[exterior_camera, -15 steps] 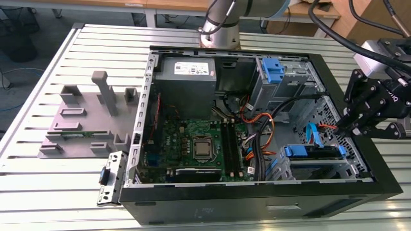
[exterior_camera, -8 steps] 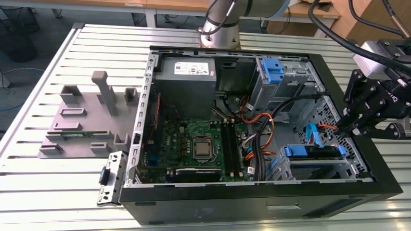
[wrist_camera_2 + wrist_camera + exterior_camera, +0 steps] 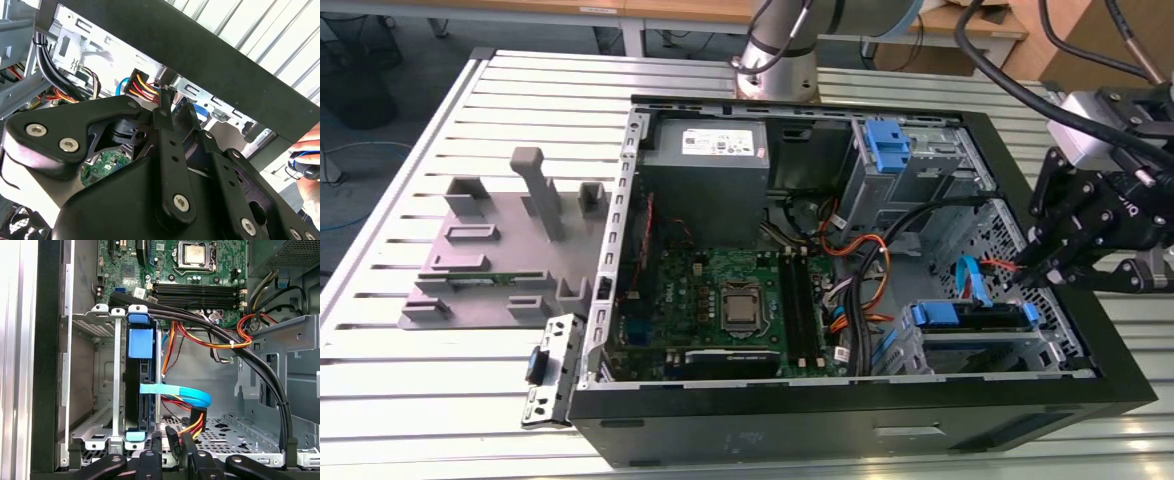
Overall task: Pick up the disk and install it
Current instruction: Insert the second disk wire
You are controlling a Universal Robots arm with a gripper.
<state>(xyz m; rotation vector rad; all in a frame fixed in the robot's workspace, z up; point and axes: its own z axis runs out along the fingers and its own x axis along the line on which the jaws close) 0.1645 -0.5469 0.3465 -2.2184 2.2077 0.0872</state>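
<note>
The disk stands on edge in the metal drive cage at the near corner of the open computer case, on the exterior view's right. Blue rails frame it. In the first wrist view the disk sits between the cage's silver walls, with a blue flat cable running from it. My gripper hangs just beyond the cage, above the case's wall on the exterior view's right. Its fingers are close together, with nothing seen between them. They sit beside a connector with red, yellow and black wires.
A grey power supply and a blue latch piece sit at the far side of the case, and the motherboard lies in the middle. Cable bundles cross the bay. A grey fixture stands outside the case. A person's hand shows by the case rim.
</note>
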